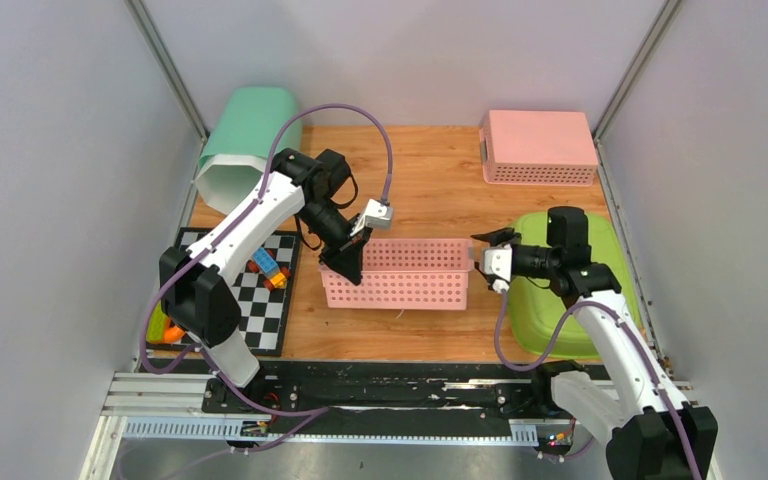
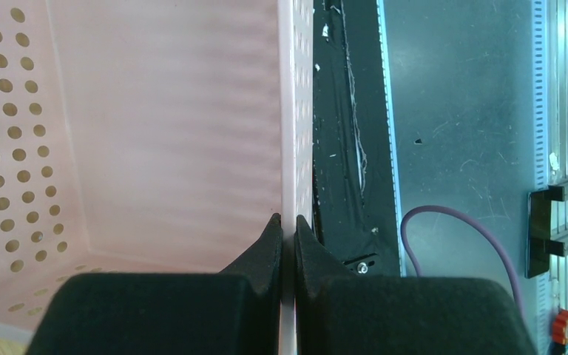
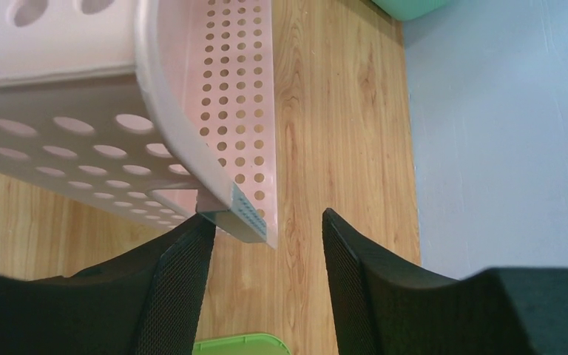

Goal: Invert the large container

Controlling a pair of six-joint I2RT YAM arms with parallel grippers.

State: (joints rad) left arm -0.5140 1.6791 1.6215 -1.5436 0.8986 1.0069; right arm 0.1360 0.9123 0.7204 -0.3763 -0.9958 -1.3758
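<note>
Left fingers [image 2: 266,255] are pinched narrow on the rim of the basket's long upper wall, near its left end, one inside and one outside. The right fingers [image 3: 185,266] stand wide, straddling the rim corner at the basket's right end without closing on it. Under it all the wooden tabletop [image 1: 430,180] is shut in on three sides by grey panels [image 1: 60,200], with a black rail [image 1: 380,385] along the near edge. The basket, large, pink and perforated, sits mid-tabletop between the two arms, on its long side, opening toward the back; whether that side lies fully flat I cannot tell. It looks like thin moulded plastic, so probably light, stiff along the rim, springy in the walls, and smooth enough to slip or twist in a one-sided pinch. The two short end walls just under the rim seem the best holds, letting it roll about its long axis. Room looks tightest on the right, where a lime tub [image 1: 550,330] lies just beside the basket, under the right arm. A mint bin [image 1: 250,130] lies on its side at back left, and a pink box [image 1: 538,140] stands at back right, well apart. A checkerboard [image 1: 270,310] lies at near left, with small bricks [image 1: 268,266] on it near the basket's left end. Bare wood shows behind and in front of the basket, so the swing probably fits there.
</note>
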